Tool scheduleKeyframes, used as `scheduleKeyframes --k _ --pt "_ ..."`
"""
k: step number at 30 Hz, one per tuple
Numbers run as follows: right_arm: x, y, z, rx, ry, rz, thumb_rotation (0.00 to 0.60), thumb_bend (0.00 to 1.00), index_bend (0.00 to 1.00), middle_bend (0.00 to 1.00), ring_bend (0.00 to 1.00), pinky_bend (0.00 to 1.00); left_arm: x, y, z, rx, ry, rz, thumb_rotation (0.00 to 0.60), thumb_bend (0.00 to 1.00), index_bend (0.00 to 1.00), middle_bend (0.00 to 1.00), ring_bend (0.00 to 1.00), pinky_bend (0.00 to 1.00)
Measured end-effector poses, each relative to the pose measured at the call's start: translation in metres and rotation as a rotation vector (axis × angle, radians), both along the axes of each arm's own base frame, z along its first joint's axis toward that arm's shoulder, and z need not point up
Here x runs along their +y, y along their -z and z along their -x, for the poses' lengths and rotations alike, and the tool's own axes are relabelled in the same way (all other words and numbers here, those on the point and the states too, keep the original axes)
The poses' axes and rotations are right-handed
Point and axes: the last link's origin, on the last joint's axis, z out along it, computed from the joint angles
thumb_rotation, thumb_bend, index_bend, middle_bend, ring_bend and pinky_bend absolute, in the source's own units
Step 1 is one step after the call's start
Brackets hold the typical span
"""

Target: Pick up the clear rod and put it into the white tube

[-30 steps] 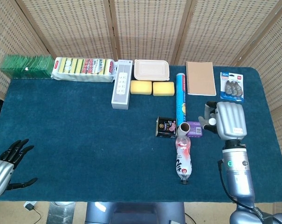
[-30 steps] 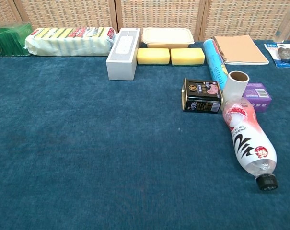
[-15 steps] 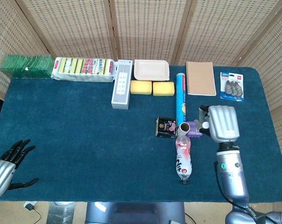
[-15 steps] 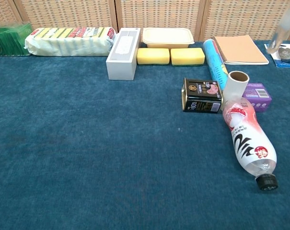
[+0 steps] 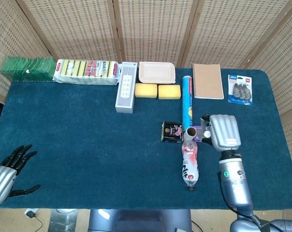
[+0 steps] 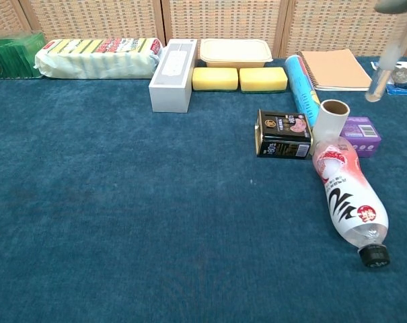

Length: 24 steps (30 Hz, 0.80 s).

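Right robot hand (image 5: 222,131) is gripping the clear rod (image 6: 381,67) at upper right, so a bad tilt could topple the white tube (image 6: 331,119).

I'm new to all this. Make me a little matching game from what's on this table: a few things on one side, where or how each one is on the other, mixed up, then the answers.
Things:
1. white tube
2. clear rod
3. bottle
4. notebook

Places or states:
A. lying on its side, cap toward the near edge
B. flat at the back of the table
C. up in the air, roughly upright
D. standing upright, open end up

Pairs: 1-D, 2-C, 3-A, 4-B
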Motion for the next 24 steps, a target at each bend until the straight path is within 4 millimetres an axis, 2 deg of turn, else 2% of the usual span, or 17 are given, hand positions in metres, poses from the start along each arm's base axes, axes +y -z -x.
scheduleKeyframes --k 13,24 --pt "-0.014 0.002 -0.016 -0.009 0.017 0.033 0.6 0.34 0.8 1.0 1.0 0.94 0.001 -0.001 0.001 -0.002 -0.009 -0.003 0.452 0.11 0.11 0.06 0.02 0.23" --pt "-0.024 0.018 -0.02 0.016 0.04 0.013 0.6 0.34 0.8 1.0 1.0 0.94 0.004 -0.001 0.002 0.0 -0.019 -0.004 0.445 0.11 0.11 0.06 0.02 0.23"
